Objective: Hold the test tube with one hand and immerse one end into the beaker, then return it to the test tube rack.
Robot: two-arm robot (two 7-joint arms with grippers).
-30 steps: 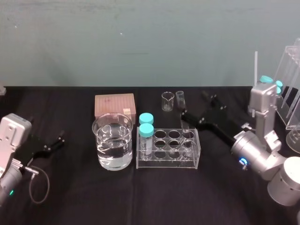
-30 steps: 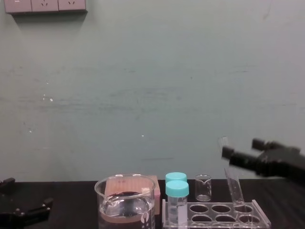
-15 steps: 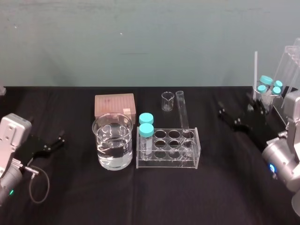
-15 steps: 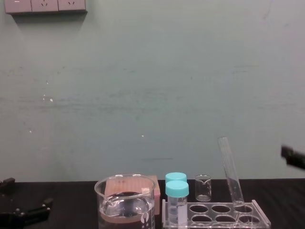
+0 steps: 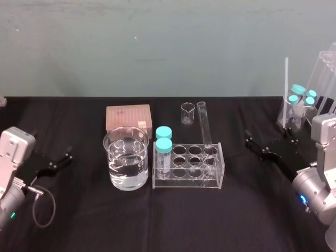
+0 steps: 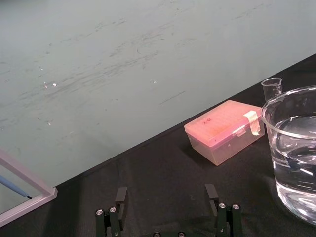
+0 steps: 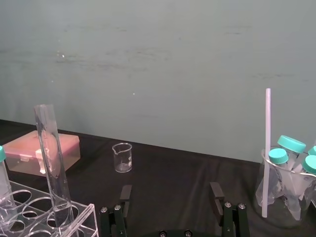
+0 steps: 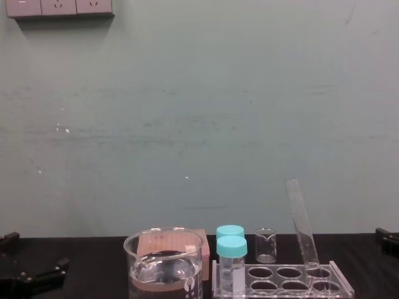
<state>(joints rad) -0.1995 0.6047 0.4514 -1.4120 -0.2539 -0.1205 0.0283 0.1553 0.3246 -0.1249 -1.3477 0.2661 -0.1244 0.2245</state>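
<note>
The test tube stands free in a far right hole of the test tube rack, leaning a little to the left. It also shows in the chest view and the right wrist view. The beaker, part full of clear liquid, stands just left of the rack. My right gripper hovers open and empty to the right of the rack, well apart from the tube; its fingers are spread wide. My left gripper rests open at the far left.
Two teal-capped vials stand at the rack's left end. Behind are a pink tip box and a tiny beaker. At the far right stand a flask of teal-capped tubes and a clear acrylic stand.
My right gripper was around the top of the test tube a second ago. It has drawn back to the right and lower, and the tube stands alone in the rack.
</note>
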